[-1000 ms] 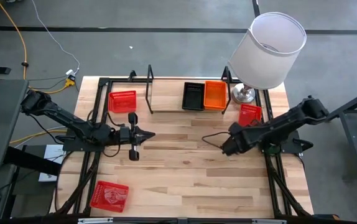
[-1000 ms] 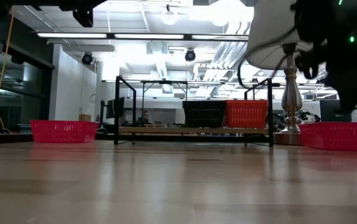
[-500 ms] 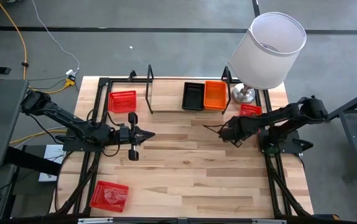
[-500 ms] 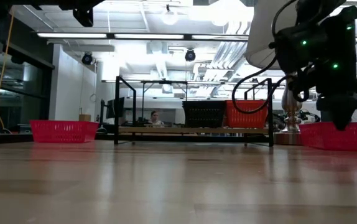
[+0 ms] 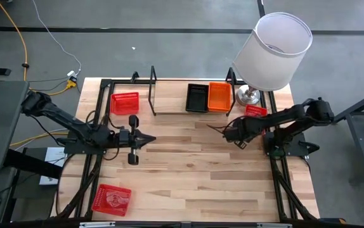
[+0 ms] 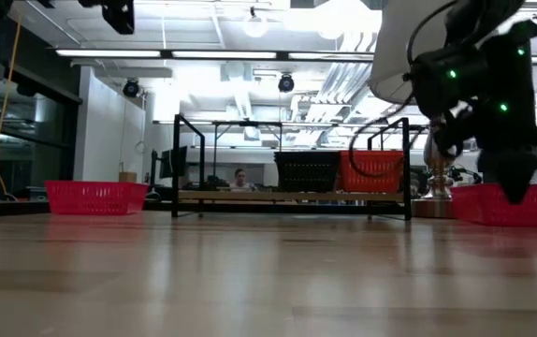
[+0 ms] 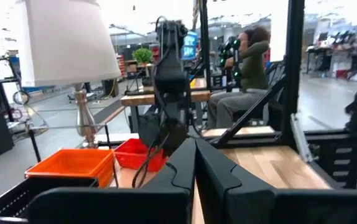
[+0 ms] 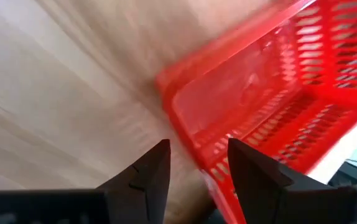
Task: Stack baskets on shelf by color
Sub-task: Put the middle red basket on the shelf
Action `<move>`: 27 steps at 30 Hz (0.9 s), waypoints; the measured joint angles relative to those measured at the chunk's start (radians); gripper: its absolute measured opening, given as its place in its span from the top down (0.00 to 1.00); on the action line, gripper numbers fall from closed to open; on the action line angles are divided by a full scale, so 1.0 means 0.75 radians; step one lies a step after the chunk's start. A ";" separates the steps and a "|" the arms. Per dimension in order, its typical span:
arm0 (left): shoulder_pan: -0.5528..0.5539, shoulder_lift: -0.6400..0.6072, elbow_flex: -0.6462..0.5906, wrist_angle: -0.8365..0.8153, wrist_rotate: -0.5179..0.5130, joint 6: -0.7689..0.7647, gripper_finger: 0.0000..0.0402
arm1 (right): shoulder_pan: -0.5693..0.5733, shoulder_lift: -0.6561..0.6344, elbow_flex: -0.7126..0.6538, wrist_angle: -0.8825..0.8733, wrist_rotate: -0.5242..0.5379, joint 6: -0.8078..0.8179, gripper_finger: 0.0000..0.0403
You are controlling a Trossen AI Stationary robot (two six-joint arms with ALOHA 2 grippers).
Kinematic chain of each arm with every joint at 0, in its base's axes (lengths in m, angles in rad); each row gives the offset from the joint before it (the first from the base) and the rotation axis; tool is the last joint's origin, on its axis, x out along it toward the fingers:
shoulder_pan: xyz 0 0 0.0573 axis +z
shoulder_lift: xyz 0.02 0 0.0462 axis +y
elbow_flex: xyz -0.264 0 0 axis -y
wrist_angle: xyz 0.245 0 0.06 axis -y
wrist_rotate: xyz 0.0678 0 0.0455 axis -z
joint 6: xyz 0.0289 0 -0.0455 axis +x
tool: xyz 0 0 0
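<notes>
On the shelf, a black basket and an orange basket sit side by side at the far edge. One red basket lies left of the shelf. Another lies at the near left. A third red basket rests on the table by the lamp base. My right gripper points steeply down, open, at that basket's near-left corner. It shows low over the basket in the low view. My left gripper hangs level and shut over the table's left middle. My right gripper's open fingers stand astride the red basket's side wall near a corner, coming from above at a slant. I cannot tell whether either finger touches the wall. The basket rests flat on the table.
A lamp with a white shade and a metal foot stands at the far right, close behind the red basket. Black frame rails run along both table sides. A person sits in the room beyond the table.
My right gripper has swung toward the far edge and come down onto the red basket beside the lamp, staying open. It has kept moving down over the last half second. The baskets have not moved.
</notes>
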 joint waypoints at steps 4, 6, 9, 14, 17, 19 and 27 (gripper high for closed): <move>-0.051 -0.085 0.000 -0.077 -0.005 0.000 1.00 | 0.000 0.000 -0.100 0.064 -0.062 -0.032 0.63; -0.068 -0.128 0.000 -0.109 -0.013 0.005 1.00 | 0.001 0.000 -0.126 0.064 -0.048 0.001 0.63; -0.086 -0.184 0.000 -0.163 -0.049 0.022 1.00 | 0.010 0.000 -0.140 0.081 -0.026 0.009 0.65; -0.106 -0.266 0.000 -0.224 -0.175 0.043 1.00 | 0.055 0.000 -0.112 0.083 -0.024 0.004 0.87; -0.136 -0.313 0.000 -0.233 -0.299 0.059 1.00 | 0.133 0.000 -0.061 0.072 -0.049 0.021 0.97; -0.161 -0.339 0.000 -0.255 -0.374 0.060 1.00 | 0.208 0.000 -0.003 0.060 -0.104 0.062 0.97; -0.221 -0.376 0.000 -0.296 -0.473 0.061 1.00 | 0.632 0.053 0.407 0.214 -0.317 0.124 1.00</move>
